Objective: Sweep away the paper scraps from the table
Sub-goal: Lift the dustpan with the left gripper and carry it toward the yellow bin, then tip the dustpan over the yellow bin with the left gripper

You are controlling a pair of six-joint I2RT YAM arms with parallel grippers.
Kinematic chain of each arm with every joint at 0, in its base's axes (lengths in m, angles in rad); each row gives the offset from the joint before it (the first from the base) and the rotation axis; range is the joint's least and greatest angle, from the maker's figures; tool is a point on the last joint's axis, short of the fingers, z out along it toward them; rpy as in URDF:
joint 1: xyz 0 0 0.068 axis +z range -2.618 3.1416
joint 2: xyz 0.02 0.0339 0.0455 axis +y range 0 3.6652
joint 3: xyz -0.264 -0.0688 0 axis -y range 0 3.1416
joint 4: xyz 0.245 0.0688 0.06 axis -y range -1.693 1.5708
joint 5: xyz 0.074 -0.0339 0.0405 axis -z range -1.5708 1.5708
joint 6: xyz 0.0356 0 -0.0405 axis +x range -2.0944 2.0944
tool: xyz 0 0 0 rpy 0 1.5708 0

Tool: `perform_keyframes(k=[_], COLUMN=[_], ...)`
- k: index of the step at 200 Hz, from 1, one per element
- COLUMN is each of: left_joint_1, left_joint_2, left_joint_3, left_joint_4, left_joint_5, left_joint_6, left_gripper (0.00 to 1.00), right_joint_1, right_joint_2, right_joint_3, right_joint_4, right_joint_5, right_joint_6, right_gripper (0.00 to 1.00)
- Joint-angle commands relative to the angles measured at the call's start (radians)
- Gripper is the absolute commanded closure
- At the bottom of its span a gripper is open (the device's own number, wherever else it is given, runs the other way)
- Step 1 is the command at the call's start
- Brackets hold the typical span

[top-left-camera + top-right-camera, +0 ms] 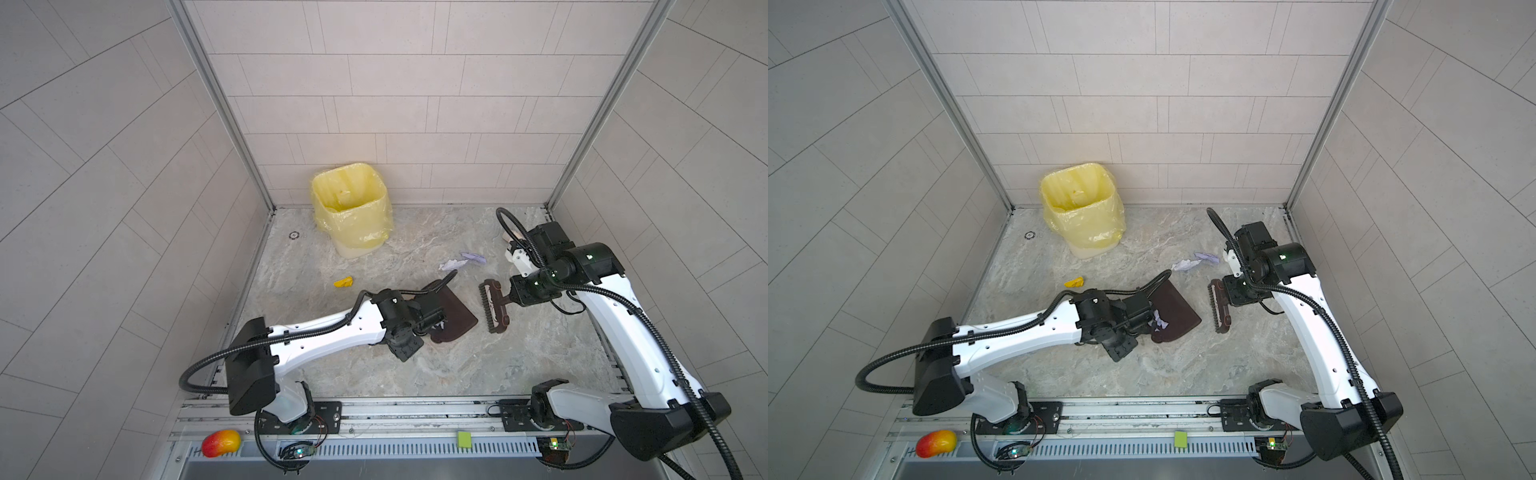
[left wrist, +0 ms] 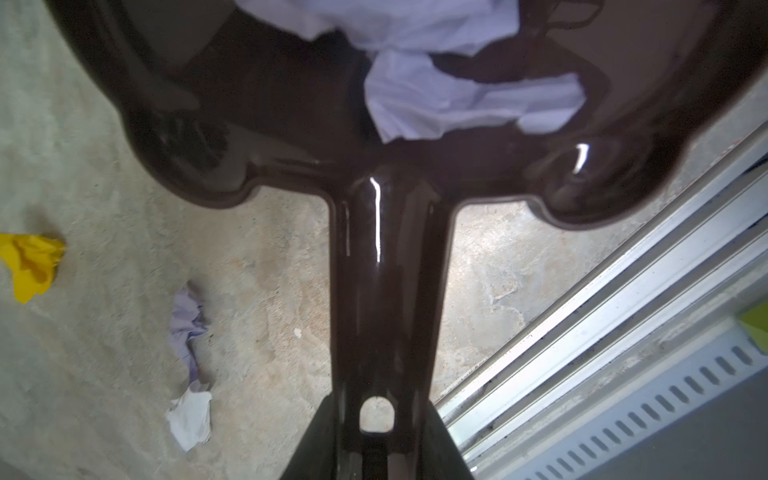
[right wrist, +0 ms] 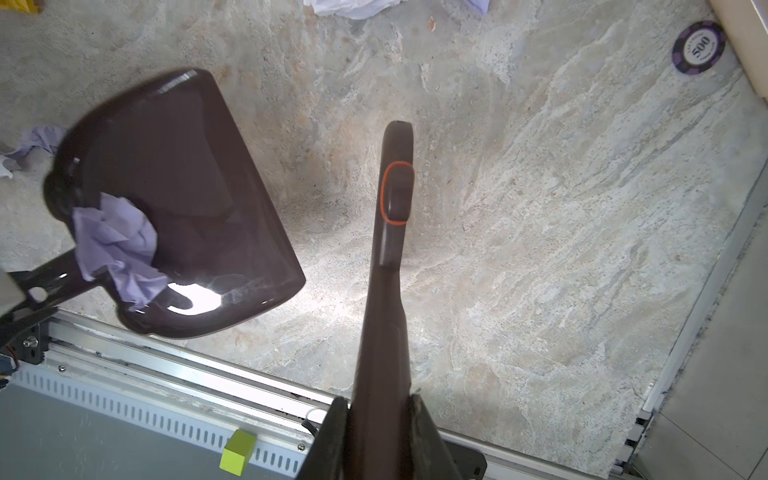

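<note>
My left gripper [image 2: 377, 419] is shut on the handle of a dark brown dustpan [image 1: 455, 316] near the middle of the table [image 1: 478, 365]. A crumpled lilac paper scrap [image 2: 457, 104] lies inside the pan by the handle. My right gripper [image 3: 379, 401] is shut on the handle of a brown brush [image 3: 392, 199]. The brush head [image 1: 492, 307] stands just right of the pan's mouth, with a gap between them. More paper scraps lie loose on the table: a lilac and whitish pair [image 1: 461, 262] behind the pan, a yellow one [image 1: 344, 283] to the left, and lilac and white ones [image 2: 187, 320] beside the pan's handle.
A bin with a yellow liner [image 1: 353, 208] stands at the back left. A purple chip [image 3: 699, 46] lies near the back right corner. Metal rails [image 1: 395, 409] edge the table's front. A red-yellow mango toy [image 1: 221, 443] and a green square [image 1: 464, 439] sit beyond them.
</note>
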Motion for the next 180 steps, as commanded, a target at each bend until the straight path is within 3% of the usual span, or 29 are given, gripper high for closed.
perform_keyframes(k=[1,84,180], left_joint_1=[0.024,0.225,0.613], left_joint_2=[-0.049,-0.153,-0.144], left_joint_3=[0.088,0.309,0.486], left_joint_4=[-0.178,-0.406,-0.472], left_joint_5=[-0.087,-0.167,-0.166], left_joint_6=[-0.071,-0.076,0.059], left_gripper=[1.0,1.0,1.0], right_joint_1=[-0.006,-0.038,-0.048], right_joint_2=[-0.025,-0.029,-0.019], right_joint_3=[0.0,-0.011,-0.015], right_joint_4=[0.037,0.085,0.077], right_joint_5=[-0.035,-0.101,-0.125], right_joint_6=[0.008,0.031,0.007], right_gripper=[1.0,1.0,1.0])
